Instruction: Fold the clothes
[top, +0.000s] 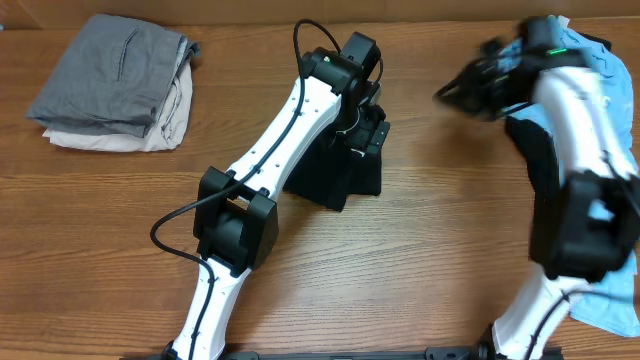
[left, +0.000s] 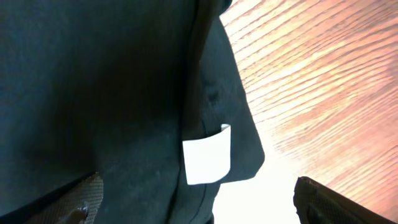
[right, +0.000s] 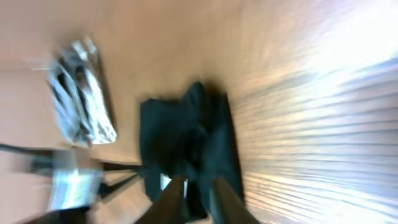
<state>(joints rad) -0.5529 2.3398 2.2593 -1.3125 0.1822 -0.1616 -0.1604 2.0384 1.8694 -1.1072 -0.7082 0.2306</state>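
Hovering low over the black T-shirt, the left gripper has its jaws spread wide and nothing is pinched. The dark fabric lies between them and beyond them, and its white neck label sits just ahead of the gap. Bare table shows past one finger. The right gripper is blurred; its jaws stand close together, and I cannot tell whether they are parted or pressed. The black T-shirt lies well ahead of them, and the light-blue T-shirt is under that arm. A grey piece rests folded on a cream piece, far from both jaws.
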